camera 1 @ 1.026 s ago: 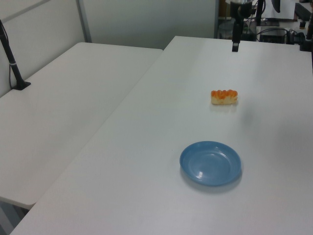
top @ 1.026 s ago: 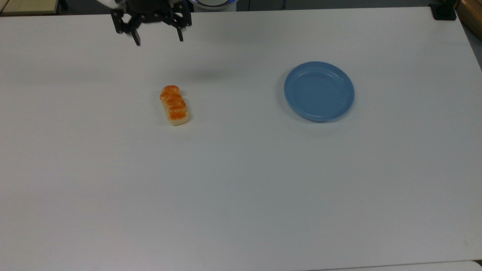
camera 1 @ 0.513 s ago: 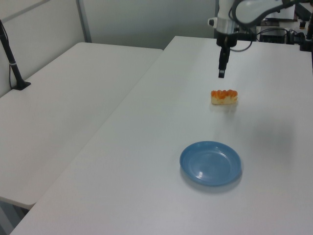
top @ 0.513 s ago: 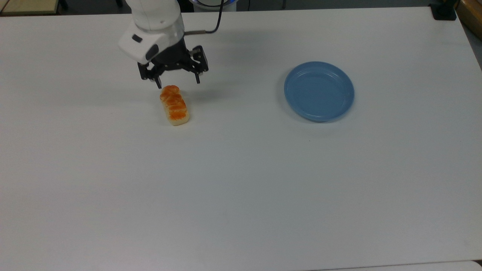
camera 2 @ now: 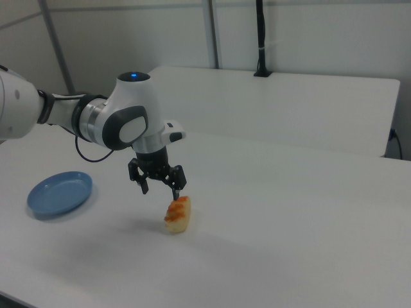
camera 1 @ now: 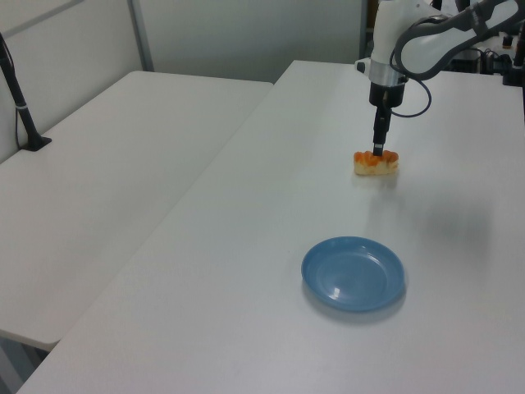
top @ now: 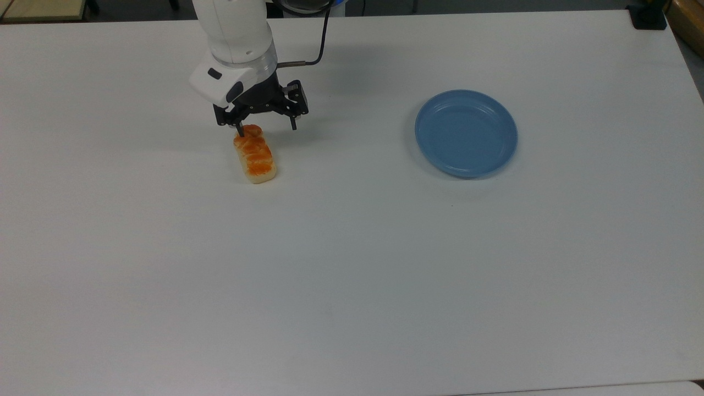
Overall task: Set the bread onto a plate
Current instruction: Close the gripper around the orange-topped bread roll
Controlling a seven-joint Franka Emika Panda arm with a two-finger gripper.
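Top view showed the end effector (top: 266,127) released, its 2 fingers spread and grasping nothing, poised over the far end of the bread (top: 254,155). One fingertip sat at the loaf's far left corner; the other hung off to the right, past the loaf. The bread lay on the white surface (top: 352,275), its long axis running near to far, so most of it extended nearward from the end effector. Well apart to the right sat the plate (top: 466,133), bare.
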